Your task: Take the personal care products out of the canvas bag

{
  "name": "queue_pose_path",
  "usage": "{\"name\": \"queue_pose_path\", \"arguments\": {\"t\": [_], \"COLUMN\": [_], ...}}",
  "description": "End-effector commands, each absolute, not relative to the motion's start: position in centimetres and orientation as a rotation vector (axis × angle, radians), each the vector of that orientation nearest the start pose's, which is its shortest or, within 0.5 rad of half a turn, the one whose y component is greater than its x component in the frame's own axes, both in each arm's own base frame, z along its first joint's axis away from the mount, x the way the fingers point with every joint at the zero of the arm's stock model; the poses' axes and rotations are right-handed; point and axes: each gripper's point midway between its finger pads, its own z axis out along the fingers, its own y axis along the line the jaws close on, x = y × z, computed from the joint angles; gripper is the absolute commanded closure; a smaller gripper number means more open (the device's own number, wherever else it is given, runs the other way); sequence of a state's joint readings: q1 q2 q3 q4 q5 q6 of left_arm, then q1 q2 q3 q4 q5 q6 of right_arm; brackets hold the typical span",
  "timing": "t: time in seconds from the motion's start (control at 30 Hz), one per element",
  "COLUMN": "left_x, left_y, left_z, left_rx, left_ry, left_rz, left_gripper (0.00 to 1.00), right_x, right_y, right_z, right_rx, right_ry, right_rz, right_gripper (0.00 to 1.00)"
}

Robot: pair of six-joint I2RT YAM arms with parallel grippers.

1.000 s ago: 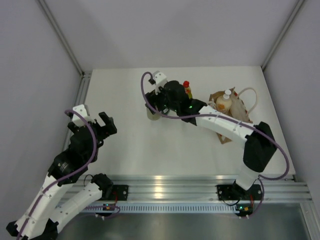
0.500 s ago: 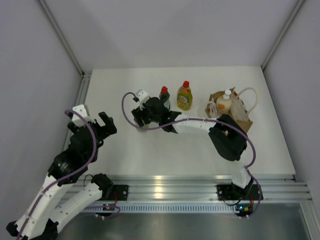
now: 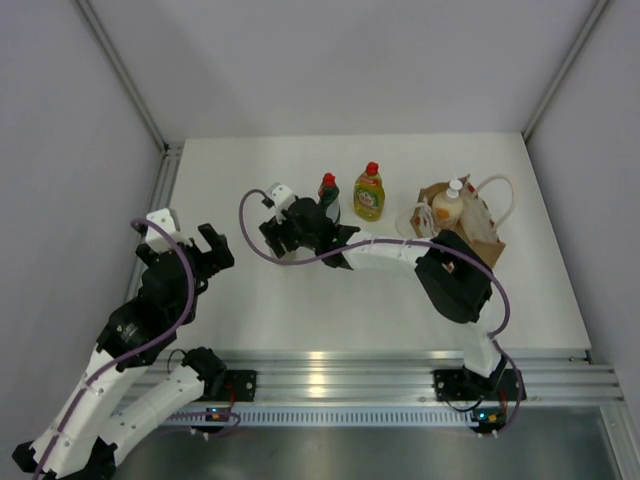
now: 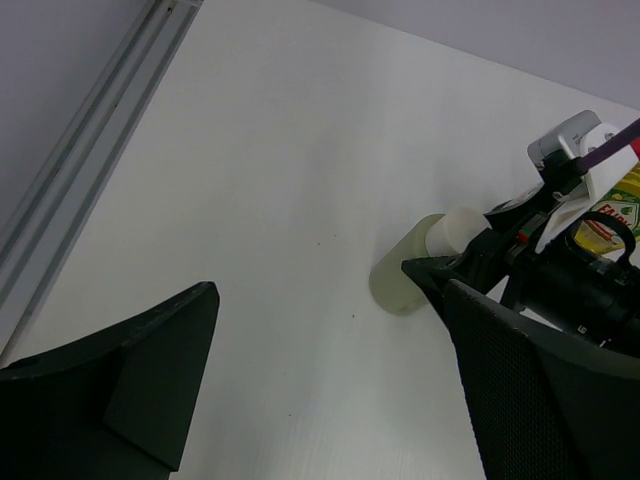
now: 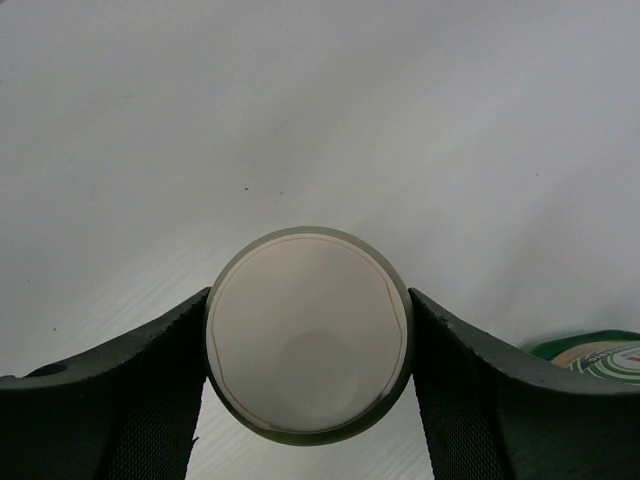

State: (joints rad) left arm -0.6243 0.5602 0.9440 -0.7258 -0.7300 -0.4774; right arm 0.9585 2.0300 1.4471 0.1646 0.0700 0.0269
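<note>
Overhead, looking down on a matte white table [image 3: 300, 300], being closed in by pale grey walls [image 3: 350, 60] at 9, 12 and 3 o'clock and edged by a silver aluminium rail [image 3: 400, 365] at 6 o'clock. Showing only a few tiny dark specks on the white surface in the wrist views.

Pinching the cream cylinder [image 4: 415, 275] in the right gripper [image 5: 308, 335], at about 9 o'clock from the table's middle, with dark fingers [image 5: 130, 390] pressing against both sides of the round body. Appearing from straight above as a plain pale disc with a thin greenish rim. Appearing from the left wrist view as a short, smooth, unlabelled tube, upright, its base looking to be down on the table.

Finding the dark green bottle [image 3: 329, 196], red-capped, standing upright at 11 o'clock, just beside the right wrist. Finding the yellow-green bottle [image 3: 369, 193], red-capped too, at 12 o'clock, near the green one but not touching it.

Finding the canvas bag [image 3: 482, 235] at 2 o'clock, tan-brown, mouth open, white rope handles [image 3: 497, 188] looping outward. Holding the peach bottle [image 3: 449, 207] inside, white pump poking above the rim.

Keeping the left gripper [image 4: 330, 380] spread wide with nothing between its fingers, hovering near the 9 o'clock edge, well apart from the cylinder.
</note>
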Motion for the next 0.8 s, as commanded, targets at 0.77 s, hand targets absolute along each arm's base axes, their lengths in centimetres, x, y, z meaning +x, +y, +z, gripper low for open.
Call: {"name": "queue_pose_path", "arguments": {"t": [0.77], "left_x": [22.3], "left_y": [-4.4], "left_z": [29.1], "left_rx": [-0.299], "left_ry": [1.82], "left_rz": [-0.116], "left_gripper": [0.02], "right_x": [35.8], "right_y": [13.4], "right_z": [31.0], "right_rx": [0.144], "right_ry": [1.705], "right_rz": [0.168], "right_gripper": [0.01]}}
